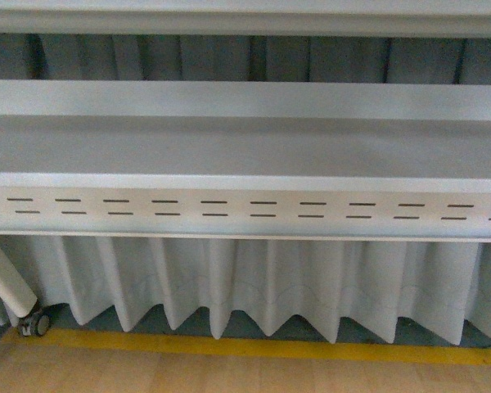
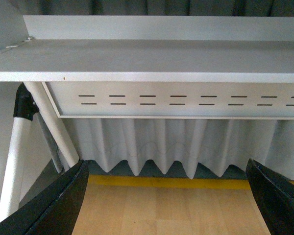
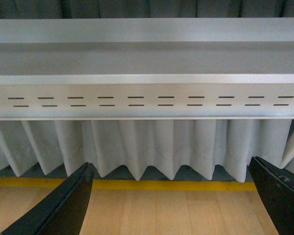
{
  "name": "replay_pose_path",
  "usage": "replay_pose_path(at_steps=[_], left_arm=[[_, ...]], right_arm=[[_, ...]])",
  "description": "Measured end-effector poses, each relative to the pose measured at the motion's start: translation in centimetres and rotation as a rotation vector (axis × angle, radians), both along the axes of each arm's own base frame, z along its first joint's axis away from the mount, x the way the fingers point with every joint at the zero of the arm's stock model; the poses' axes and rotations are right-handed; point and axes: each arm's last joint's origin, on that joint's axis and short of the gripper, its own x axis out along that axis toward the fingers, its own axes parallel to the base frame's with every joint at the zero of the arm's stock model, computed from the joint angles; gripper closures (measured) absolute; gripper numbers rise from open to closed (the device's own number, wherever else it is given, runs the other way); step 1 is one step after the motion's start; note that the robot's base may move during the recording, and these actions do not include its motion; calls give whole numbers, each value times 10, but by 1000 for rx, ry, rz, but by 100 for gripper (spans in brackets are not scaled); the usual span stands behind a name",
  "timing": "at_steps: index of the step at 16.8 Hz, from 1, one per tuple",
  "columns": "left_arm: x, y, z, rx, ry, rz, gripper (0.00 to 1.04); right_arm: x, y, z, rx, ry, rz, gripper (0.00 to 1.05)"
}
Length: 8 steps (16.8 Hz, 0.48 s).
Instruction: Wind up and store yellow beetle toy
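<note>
**Shelf (image 1: 245, 151) ahead, yellow beetle toy unseen**

Grey metal, pleated curtain (image 1: 254, 286) below; the toy shows in no view. Left gripper (image 2: 166, 162) and right gripper (image 3: 170, 162) are spread wide, holding nothing. Likely light and slick-shelled: pinch across its flanks.

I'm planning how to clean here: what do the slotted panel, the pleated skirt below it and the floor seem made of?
Slotted panel: probably painted sheet metal, matte white, given its crisp punched slots.
Pleated skirt: pale fabric, hanging in soft folds.
Floor: wood or wood-look laminate, judging by light plank seams; cannot tell which.
</note>
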Motion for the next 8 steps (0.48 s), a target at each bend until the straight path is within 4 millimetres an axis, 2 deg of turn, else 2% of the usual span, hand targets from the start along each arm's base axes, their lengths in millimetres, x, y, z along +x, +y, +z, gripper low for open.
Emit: replay_pose_path(at_steps=[8], left_arm=[[0,0,0,0,0,0,7]], right_arm=[[0,0,0,0,0,0,7]])
